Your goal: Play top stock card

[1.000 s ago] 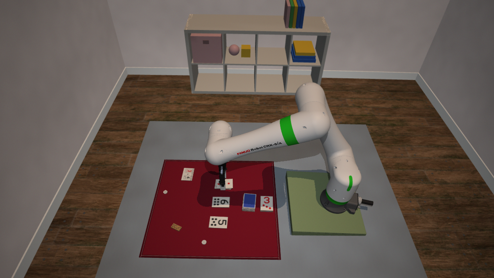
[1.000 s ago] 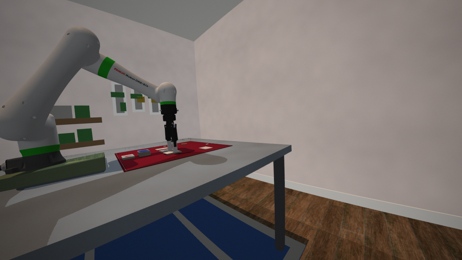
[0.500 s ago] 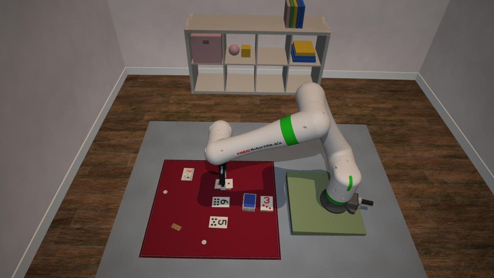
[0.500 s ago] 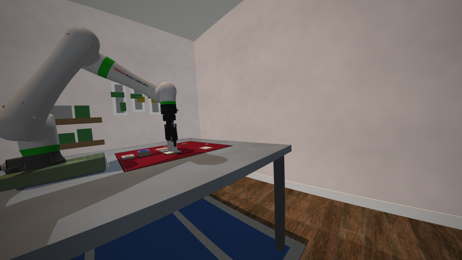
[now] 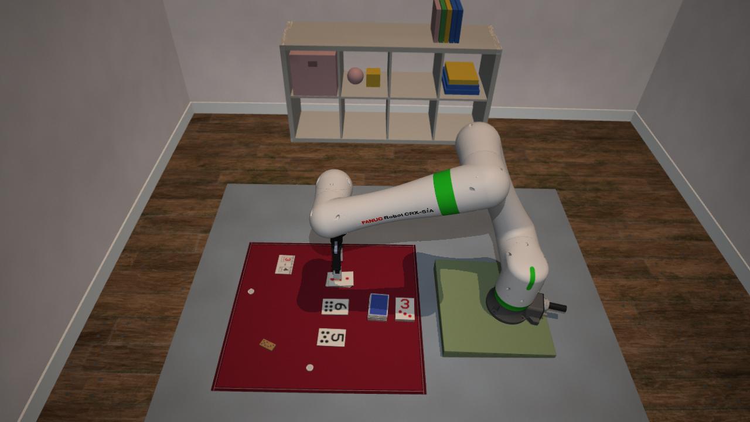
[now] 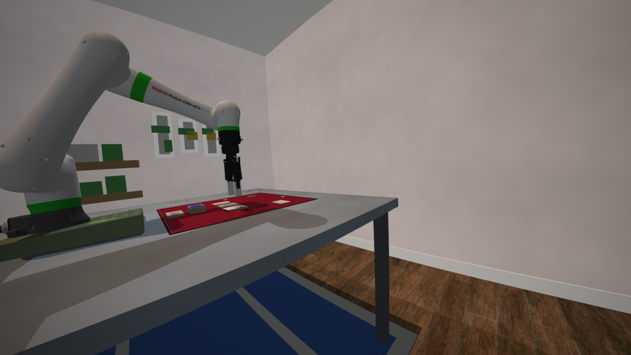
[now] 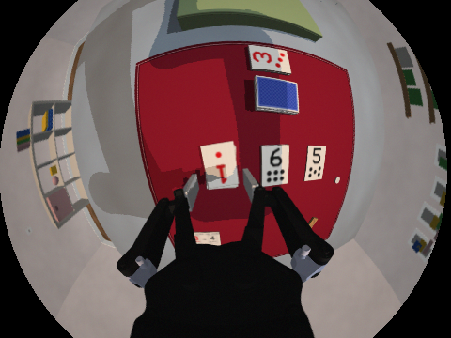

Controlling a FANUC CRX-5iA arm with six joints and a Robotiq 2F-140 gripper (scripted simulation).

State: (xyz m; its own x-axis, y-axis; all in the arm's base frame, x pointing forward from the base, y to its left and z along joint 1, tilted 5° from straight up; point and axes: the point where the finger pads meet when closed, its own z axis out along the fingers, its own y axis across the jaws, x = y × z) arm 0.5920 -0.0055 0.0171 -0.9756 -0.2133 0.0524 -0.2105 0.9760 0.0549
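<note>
A face-up card with red marks point(image 5: 340, 278) lies flat on a pile on the red card cloth point(image 5: 320, 315); it also shows in the wrist view point(image 7: 220, 164). My gripper point(image 5: 334, 266) hangs a little above its near end, fingers apart on either side, nothing between them point(image 7: 221, 184). In the side view the gripper point(image 6: 232, 189) is clear of the cloth. The blue-backed stock point(image 5: 378, 306) sits to the right, with the red 3 waste card point(image 5: 405, 309) beside it. A black 6 point(image 5: 334, 306) and a black 5 point(image 5: 331, 336) lie nearer the front.
A small card with red and black marks point(image 5: 285, 264) lies at the cloth's back left. Two white discs point(image 5: 250, 290) point(image 5: 309, 367) and a brown tile point(image 5: 267, 344) lie on the cloth. The green base pad point(image 5: 493, 309) is on the right.
</note>
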